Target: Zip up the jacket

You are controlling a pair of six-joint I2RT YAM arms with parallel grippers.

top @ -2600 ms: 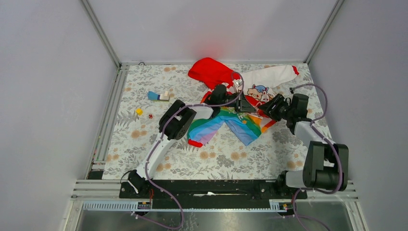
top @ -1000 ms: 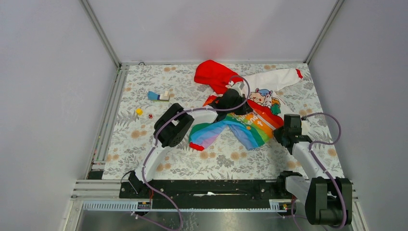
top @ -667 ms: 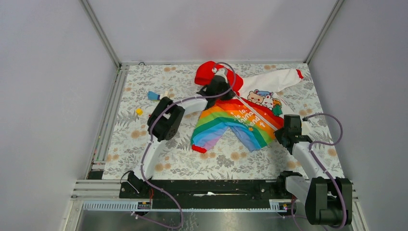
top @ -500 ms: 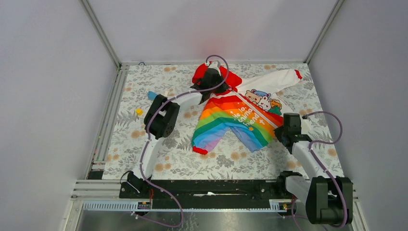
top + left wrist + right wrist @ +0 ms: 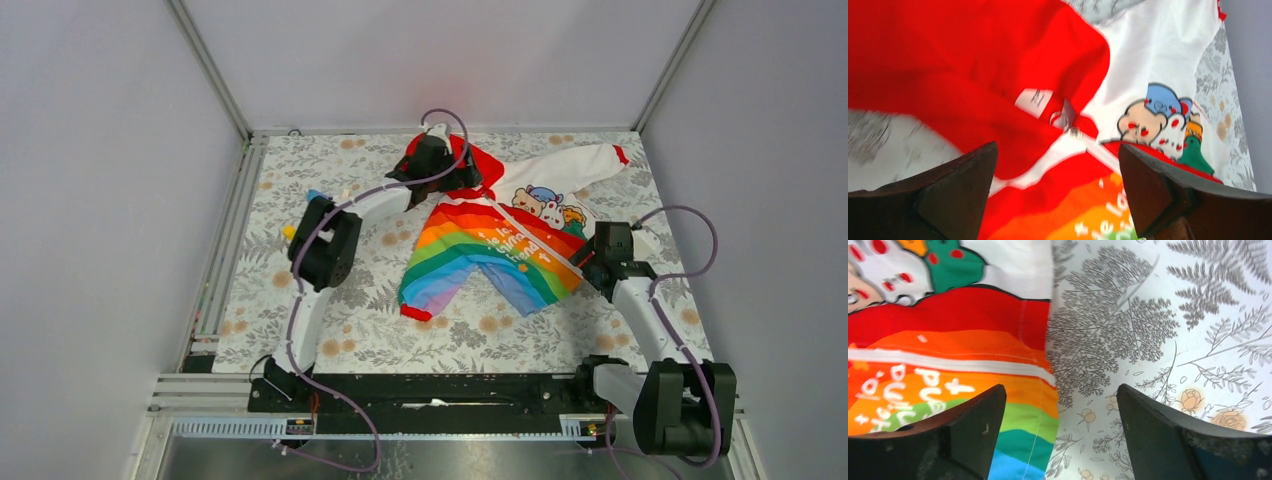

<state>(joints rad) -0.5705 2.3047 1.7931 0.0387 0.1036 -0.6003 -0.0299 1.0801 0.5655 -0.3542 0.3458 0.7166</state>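
The jacket (image 5: 495, 240) lies spread on the floral cloth, red hood at the back, rainbow body toward the front, one white sleeve stretched to the far right. Its white zipper line runs diagonally down the front, with the metal slider (image 5: 1074, 132) up at the collar. My left gripper (image 5: 452, 178) hovers over the collar, open, nothing between its fingers (image 5: 955, 192). My right gripper (image 5: 585, 258) is open over the jacket's lower right hem (image 5: 1038, 405), also holding nothing.
A small blue and white block (image 5: 318, 196) and a yellow piece (image 5: 289, 232) lie on the cloth at the left, partly hidden by the left arm. Grey walls and metal rails (image 5: 222, 260) bound the table.
The left gripper drew the zipper up to the collar, flattening the jacket, then let go. Both grippers have opened. The right arm moved toward the front and right, to the hem.
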